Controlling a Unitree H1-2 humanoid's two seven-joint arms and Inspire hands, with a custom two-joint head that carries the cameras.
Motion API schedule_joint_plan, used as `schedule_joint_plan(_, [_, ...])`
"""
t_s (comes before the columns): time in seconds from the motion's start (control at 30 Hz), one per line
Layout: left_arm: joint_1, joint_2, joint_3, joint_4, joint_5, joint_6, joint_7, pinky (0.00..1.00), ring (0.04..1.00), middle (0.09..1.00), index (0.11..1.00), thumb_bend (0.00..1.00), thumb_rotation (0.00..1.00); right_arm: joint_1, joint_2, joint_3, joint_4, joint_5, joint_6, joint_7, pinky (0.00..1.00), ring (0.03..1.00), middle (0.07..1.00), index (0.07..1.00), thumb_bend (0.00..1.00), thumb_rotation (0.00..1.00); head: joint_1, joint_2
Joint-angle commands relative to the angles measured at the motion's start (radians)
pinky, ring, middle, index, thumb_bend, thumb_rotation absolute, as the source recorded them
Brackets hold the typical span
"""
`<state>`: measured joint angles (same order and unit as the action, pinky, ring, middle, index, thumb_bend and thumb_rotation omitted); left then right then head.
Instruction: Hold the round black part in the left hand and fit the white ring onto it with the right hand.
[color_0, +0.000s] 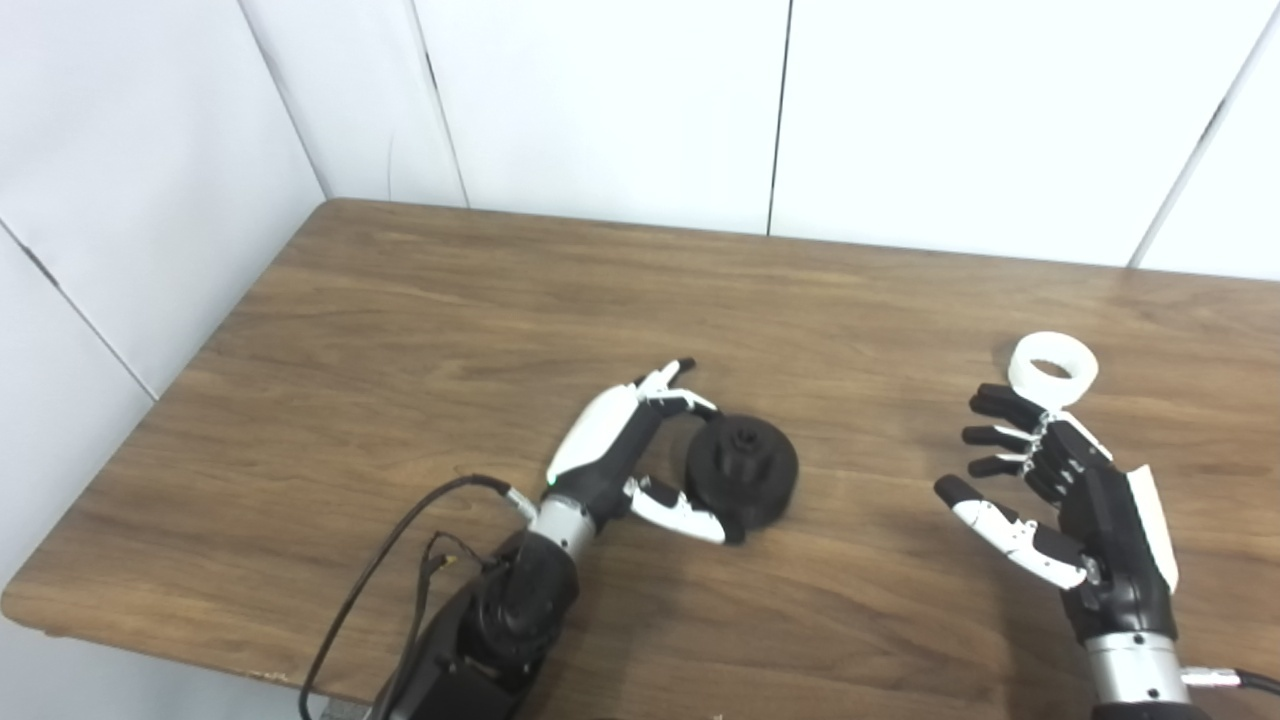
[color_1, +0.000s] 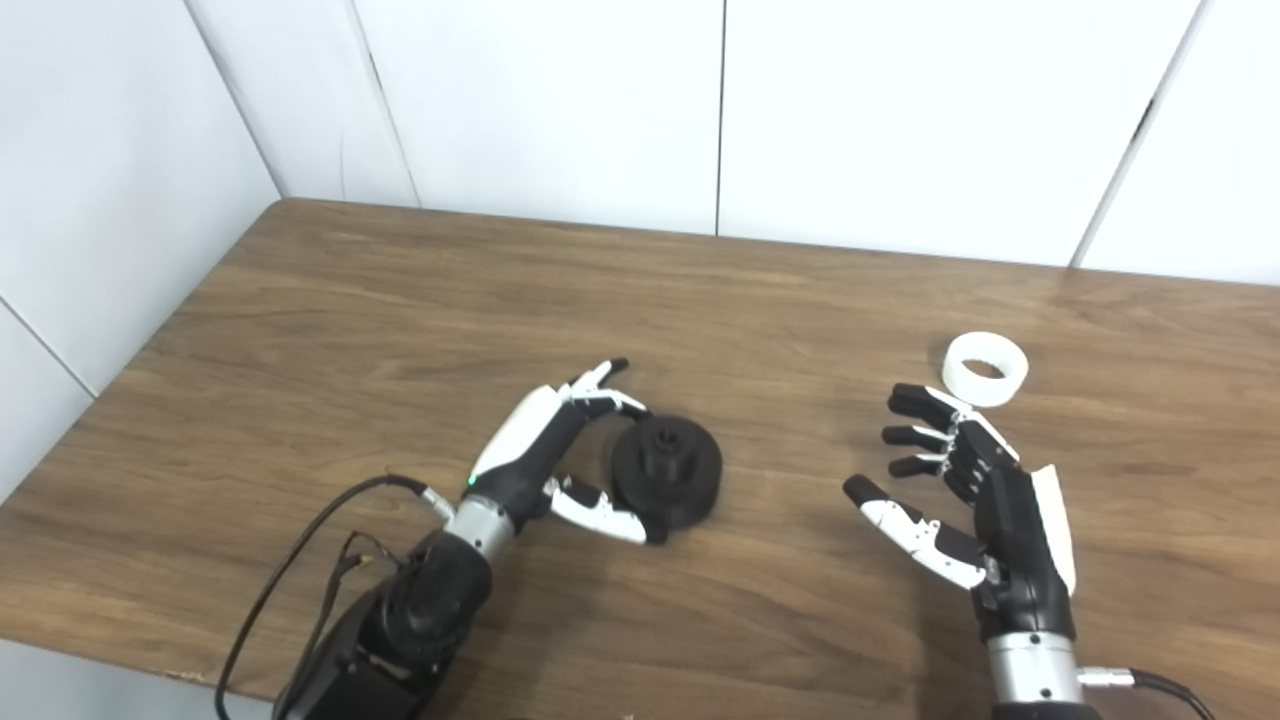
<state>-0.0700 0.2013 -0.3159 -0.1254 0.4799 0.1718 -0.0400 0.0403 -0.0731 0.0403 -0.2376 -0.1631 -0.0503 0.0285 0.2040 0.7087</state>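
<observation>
Where the left eye view overlaps them, right hand (color_1: 985, 505) clears white ring (color_1: 986, 369).

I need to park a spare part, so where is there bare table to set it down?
The table is bare behind and left of the left hand, and between the black part and the right hand. It is crowded by the white ring.

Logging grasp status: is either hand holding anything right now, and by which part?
Left hand cups the black part at its rim; whether it grips cannot be told. Right hand is open, short of the white ring.
</observation>
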Motion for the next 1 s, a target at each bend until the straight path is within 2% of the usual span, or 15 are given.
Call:
schedule_joint_plan(0.0, [0.004, -0.004, -0.024, -0.025, 0.009, -0.003, -0.042, 1.0, 1.0, 1.0, 0.592, 0.96, 0.23, -0.005, -0.001, 0.006, -0.029, -0.006, -0.026, -0.002, 0.55, 0.673, 0.754, 0.748, 0.66, 0.2, -0.003, 0.002])
schedule_joint_plan(0.23, [0.02, -0.01, -0.067, -0.059, 0.027, -0.013, -0.073, 1.0, 1.0, 1.0, 0.575, 0.99, 0.25, 0.008, -0.001, 0.012, -0.044, -0.019, -0.013, 0.002, 0.56, 0.686, 0.76, 0.753, 0.65, 0.2, -0.015, 0.007])
schedule_joint_plan(0.5, [0.034, -0.018, -0.075, -0.069, 0.022, -0.032, -0.086, 1.0, 1.0, 1.0, 0.565, 1.0, 0.25, 0.015, 0.006, 0.018, -0.051, -0.02, -0.009, -0.001, 0.57, 0.686, 0.761, 0.757, 0.64, 0.19, -0.04, 0.013])
schedule_joint_plan(0.53, [0.036, -0.017, -0.074, -0.069, 0.019, -0.036, -0.087, 1.0, 1.0, 1.0, 0.565, 1.0, 0.25, 0.016, 0.009, 0.02, -0.052, -0.021, -0.012, -0.002, 0.57, 0.686, 0.761, 0.757, 0.63, 0.19, -0.081, 0.015])
schedule_joint_plan(0.67, [0.043, -0.001, -0.06, -0.072, 0.007, -0.05, -0.095, 1.0, 1.0, 1.0, 0.568, 1.0, 0.25, 0.021, 0.025, 0.035, -0.055, -0.04, -0.012, -0.01, 0.58, 0.687, 0.758, 0.753, 0.63, 0.19, -0.172, 0.014])
schedule_joint_plan(0.77, [0.051, 0.018, -0.035, -0.088, -0.014, -0.053, -0.114, 1.0, 1.0, 1.0, 0.57, 1.0, 0.25, 0.02, 0.048, 0.057, -0.064, -0.07, 0.003, -0.02, 0.58, 0.686, 0.758, 0.754, 0.63, 0.2, -0.276, 0.01])
schedule_joint_plan(0.83, [0.056, 0.032, -0.015, -0.094, -0.032, -0.061, -0.128, 1.0, 1.0, 0.999, 0.571, 1.0, 0.24, 0.017, 0.067, 0.077, -0.068, -0.114, 0.018, -0.036, 0.57, 0.683, 0.756, 0.752, 0.63, 0.21, -0.405, -0.003])
schedule_joint_plan(0.87, [0.058, 0.039, -0.007, -0.099, -0.038, -0.063, -0.136, 1.0, 1.0, 0.999, 0.571, 1.0, 0.24, 0.016, 0.076, 0.087, -0.068, -0.133, 0.021, -0.046, 0.56, 0.68, 0.754, 0.75, 0.63, 0.22, -0.405, -0.003])
schedule_joint_plan(0.9, [0.06, 0.047, 0.001, -0.103, -0.044, -0.066, -0.145, 1.0, 1.0, 0.998, 0.573, 0.99, 0.23, 0.014, 0.086, 0.097, -0.065, -0.143, 0.018, -0.056, 0.55, 0.671, 0.747, 0.746, 0.63, 0.22, -0.452, -0.01])
schedule_joint_plan(0.97, [0.064, 0.061, 0.016, -0.112, -0.06, -0.066, -0.164, 1.0, 1.0, 0.998, 0.578, 0.98, 0.22, 0.008, 0.108, 0.116, -0.055, -0.135, 0.016, -0.065, 0.54, 0.661, 0.743, 0.74, 0.63, 0.18, -0.494, -0.018])
